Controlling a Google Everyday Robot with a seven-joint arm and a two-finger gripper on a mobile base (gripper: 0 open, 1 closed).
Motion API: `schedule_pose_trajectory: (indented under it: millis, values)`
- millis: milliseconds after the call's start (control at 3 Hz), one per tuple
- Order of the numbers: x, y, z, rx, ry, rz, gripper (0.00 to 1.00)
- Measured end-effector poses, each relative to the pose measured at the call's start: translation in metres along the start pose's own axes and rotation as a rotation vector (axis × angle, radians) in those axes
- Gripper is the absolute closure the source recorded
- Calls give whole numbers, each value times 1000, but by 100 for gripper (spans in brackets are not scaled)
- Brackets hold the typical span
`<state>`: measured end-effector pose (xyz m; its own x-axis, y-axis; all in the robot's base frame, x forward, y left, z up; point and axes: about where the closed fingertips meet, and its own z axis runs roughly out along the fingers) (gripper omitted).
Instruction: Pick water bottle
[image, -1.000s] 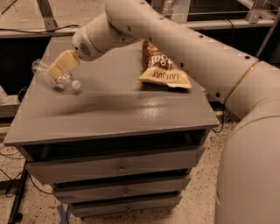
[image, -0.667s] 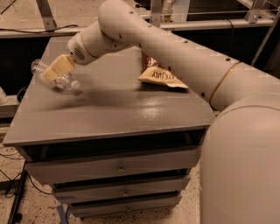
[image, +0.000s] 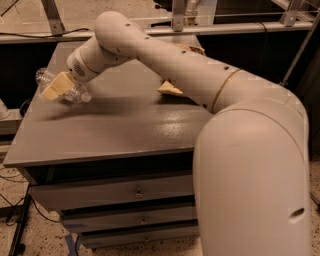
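gripper (image: 56, 88) on water bottle (image: 74, 93), chip bag (image: 170, 89) apart

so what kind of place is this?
Probably a lab or workshop: grey drawer cabinet, cables on a speckled floor, metal frame legs behind. The gripper is at the water bottle over the cabinet top.

Setting: robotics lab or workshop. Evidence: grey metal drawer cabinet (image: 115, 135) serving as worktop; speckled hard floor (image: 42, 240) at near left; loose black cables (image: 14, 220) trailing over it; bare metal frame legs (image: 52, 15) along the far side. Robot arm (image: 175, 65) reaches across the cabinet, gripper (image: 57, 86) over its far left corner.
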<state>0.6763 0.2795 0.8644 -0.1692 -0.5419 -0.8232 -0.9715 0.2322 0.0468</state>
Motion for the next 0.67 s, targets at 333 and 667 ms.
schedule_pose_trajectory:
  millis: [333,667]
  values:
    - [9,4,13,-8,40,-7,18]
    - [23,6,10,2,77,3,41]
